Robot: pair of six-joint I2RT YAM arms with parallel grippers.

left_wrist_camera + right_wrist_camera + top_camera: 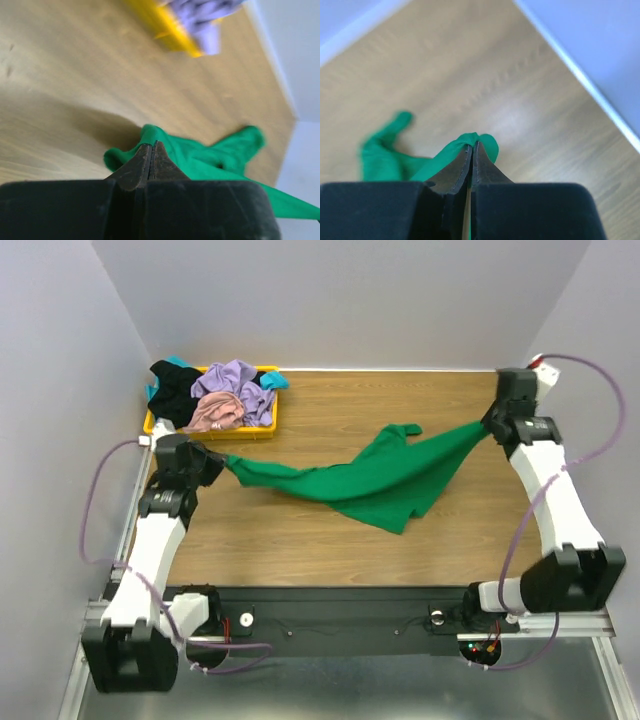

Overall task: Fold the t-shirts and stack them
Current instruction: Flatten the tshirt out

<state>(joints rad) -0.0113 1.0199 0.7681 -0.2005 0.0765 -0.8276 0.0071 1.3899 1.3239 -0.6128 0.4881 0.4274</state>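
A bright green t-shirt point(375, 478) hangs stretched across the table between both grippers, its middle sagging onto the wood. My left gripper point(222, 462) is shut on its left corner, seen in the left wrist view point(152, 144) with the green cloth point(210, 155) beyond the tips. My right gripper point(490, 425) is shut on its right corner near the back right, seen in the right wrist view point(471, 145) with green cloth point(485, 141) bunched over the tips. Lavender point(240, 380), dusty pink point(215, 412), black point(172, 392) and teal t-shirts lie heaped in a tray.
The shallow yellow tray point(272, 415) stands at the back left corner, just behind my left gripper; it also shows in the left wrist view point(165, 30). Grey walls close the table on the left, back and right.
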